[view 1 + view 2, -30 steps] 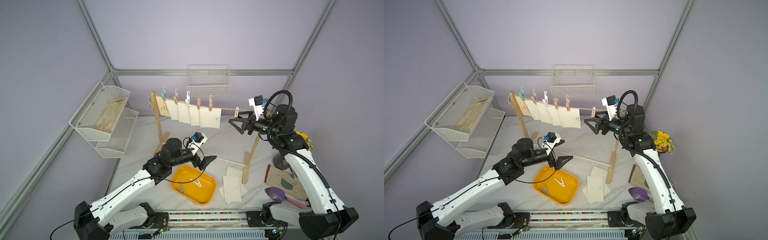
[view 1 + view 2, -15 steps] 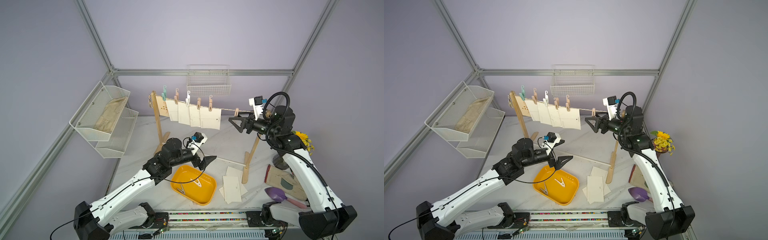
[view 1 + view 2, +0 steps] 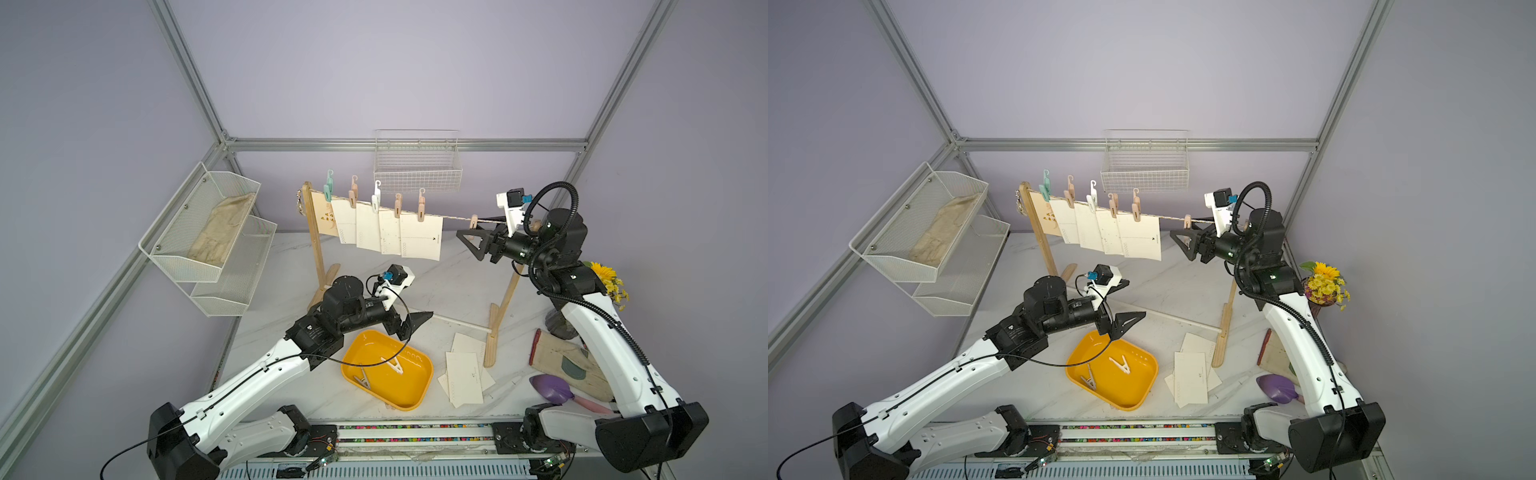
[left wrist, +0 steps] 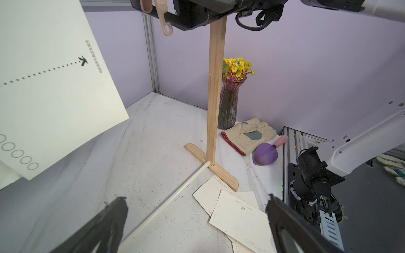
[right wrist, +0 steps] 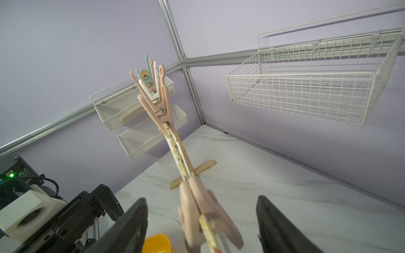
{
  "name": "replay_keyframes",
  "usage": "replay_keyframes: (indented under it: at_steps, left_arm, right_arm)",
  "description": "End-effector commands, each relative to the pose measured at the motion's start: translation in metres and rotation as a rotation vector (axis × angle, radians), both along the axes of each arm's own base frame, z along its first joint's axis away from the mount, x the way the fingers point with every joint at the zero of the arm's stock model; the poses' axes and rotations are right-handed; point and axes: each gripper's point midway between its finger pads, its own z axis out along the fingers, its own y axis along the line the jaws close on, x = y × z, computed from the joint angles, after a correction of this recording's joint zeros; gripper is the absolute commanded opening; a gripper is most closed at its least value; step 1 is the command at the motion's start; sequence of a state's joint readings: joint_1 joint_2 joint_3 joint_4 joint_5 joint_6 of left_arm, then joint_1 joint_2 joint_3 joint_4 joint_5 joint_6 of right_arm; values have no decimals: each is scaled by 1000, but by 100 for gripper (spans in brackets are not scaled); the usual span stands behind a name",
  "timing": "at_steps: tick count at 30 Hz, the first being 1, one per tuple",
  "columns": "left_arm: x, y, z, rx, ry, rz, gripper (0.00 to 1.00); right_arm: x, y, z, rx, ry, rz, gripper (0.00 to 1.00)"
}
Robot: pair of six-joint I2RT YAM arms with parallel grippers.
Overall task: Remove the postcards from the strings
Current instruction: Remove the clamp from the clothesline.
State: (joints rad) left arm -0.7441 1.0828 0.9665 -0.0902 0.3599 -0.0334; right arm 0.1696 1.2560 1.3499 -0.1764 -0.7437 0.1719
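Observation:
The string [image 3: 453, 217] runs between two wooden posts, and several cream postcards [image 3: 419, 241] hang from it on pastel clothespins. A lone pink clothespin [image 5: 197, 210] sits on the string near the right post [image 3: 505, 299]. My right gripper [image 5: 201, 198] is open around it, with a gap on each side; in both top views it [image 3: 467, 241] [image 3: 1179, 241] is level with the string. My left gripper [image 3: 419, 326] [image 4: 196, 198] hovers open and empty above the yellow tray [image 3: 415, 399]. More postcards [image 4: 238, 216] lie loose on the table by the right post's foot.
Two clothespins [image 3: 392, 365] lie in the tray. A white rod [image 3: 457, 322] joins the posts' feet. A glove [image 3: 569, 365], purple trowel [image 3: 552, 390] and flower vase [image 3: 606, 282] sit at the right. Mesh shelves [image 3: 208, 232] hang at the left, a wire basket [image 3: 417, 174] on the back wall.
My right gripper has shifted a little at the string and its jaws have narrowed around the pink clothespin. The left arm has not moved.

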Motion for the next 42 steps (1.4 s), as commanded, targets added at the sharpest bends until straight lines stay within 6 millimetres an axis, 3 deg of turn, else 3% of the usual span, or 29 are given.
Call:
replay_keyframes:
  at_steps: [1,10,27,35,42]
  left_arm:
    - [1,0,0,-22,-9,-5,100]
    - [1,0,0,-24,-7,-5,100]
    - [1,-1,0,-24,-6,-6,100]
    - [2,0,0,-25,-6,-4,100]
    - [2,0,1,-26,-8,-3,100]
  right_arm:
    - [-6,2,22,8,-80,34,71]
    - [-8,5,19,3,-76,61,48]
    - [-3,7,15,4,-75,69,33]
    - [-3,8,14,4,-73,78,15]
    - [-5,10,7,-1,-49,97,13]
